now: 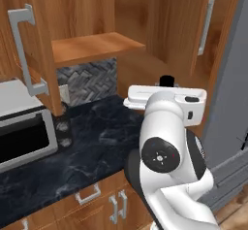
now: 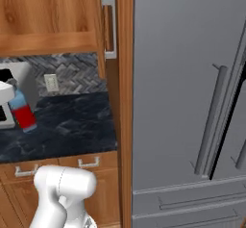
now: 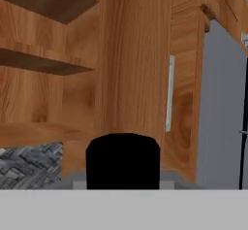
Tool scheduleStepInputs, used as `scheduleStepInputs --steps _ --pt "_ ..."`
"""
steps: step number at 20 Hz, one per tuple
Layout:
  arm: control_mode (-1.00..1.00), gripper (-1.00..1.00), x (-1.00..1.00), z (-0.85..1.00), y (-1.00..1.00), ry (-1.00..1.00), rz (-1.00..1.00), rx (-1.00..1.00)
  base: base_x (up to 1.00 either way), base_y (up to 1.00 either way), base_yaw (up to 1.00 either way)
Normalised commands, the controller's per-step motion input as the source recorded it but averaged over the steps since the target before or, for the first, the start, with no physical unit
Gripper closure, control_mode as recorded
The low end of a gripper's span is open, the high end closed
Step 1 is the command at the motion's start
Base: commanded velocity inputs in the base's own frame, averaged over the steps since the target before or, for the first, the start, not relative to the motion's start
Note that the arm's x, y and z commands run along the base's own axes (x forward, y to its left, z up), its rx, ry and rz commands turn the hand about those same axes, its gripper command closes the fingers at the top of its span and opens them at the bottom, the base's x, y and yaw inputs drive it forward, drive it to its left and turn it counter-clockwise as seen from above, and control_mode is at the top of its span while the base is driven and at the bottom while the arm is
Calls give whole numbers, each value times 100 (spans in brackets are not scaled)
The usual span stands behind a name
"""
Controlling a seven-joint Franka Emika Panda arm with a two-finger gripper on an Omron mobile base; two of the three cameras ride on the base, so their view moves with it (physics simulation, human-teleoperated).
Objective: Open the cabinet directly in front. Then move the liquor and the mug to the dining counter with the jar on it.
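In the left base view, one cabinet (image 1: 92, 47) is seen with both doors swung open, two grey bar handles counted, and one black cap (image 1: 167, 81) at the hand. In the right base view, one liquor (image 2: 21, 110) is seen at nine o'clock, pinched in the gripper (image 2: 9, 104) above the black counter (image 2: 72, 121). In the hand view, the cap (image 3: 123, 161) sits at six o'clock.

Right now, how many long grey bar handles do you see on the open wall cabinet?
2: the left handle, above the toaster oven; the right handle, beside the grey fridge. None seems hidden.
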Motion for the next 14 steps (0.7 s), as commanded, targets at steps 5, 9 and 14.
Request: scheduleStepInputs --steps 5,9,14 --pt "100 100 0 0 0 0 0 0 -100 -4 25" --pt "100 100 0 0 0 0 0 0 -78 0 70" --pt "100 100 0 0 0 0 0 0 -34 0 84"
